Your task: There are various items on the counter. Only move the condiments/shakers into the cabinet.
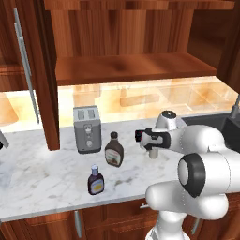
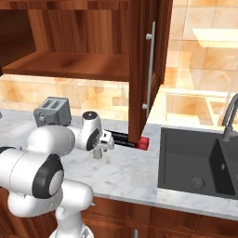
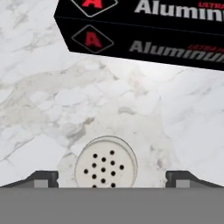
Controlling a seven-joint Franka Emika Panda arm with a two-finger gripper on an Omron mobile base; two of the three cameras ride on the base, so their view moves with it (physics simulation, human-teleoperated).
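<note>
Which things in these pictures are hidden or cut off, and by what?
- Shaker: its body is hidden under its own lid in the hand view, and mostly behind the arm in the base views.
- Foil box: cut off by the hand view's top and right edges.
- Pincer: only its tips show.

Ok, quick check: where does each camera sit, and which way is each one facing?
Left base view: behind the arm on its left, looking forward and down at the counter, toaster and open cabinet; the white arm rises lower right.
Right base view: behind on its right, facing the counter and sink; the arm rises lower left.
Hand view: on the hand, looking straight down on the shaker between the open gripper fingertips, foil box beyond.
Shared: both base views show toaster, cabinet, shaker.
</note>
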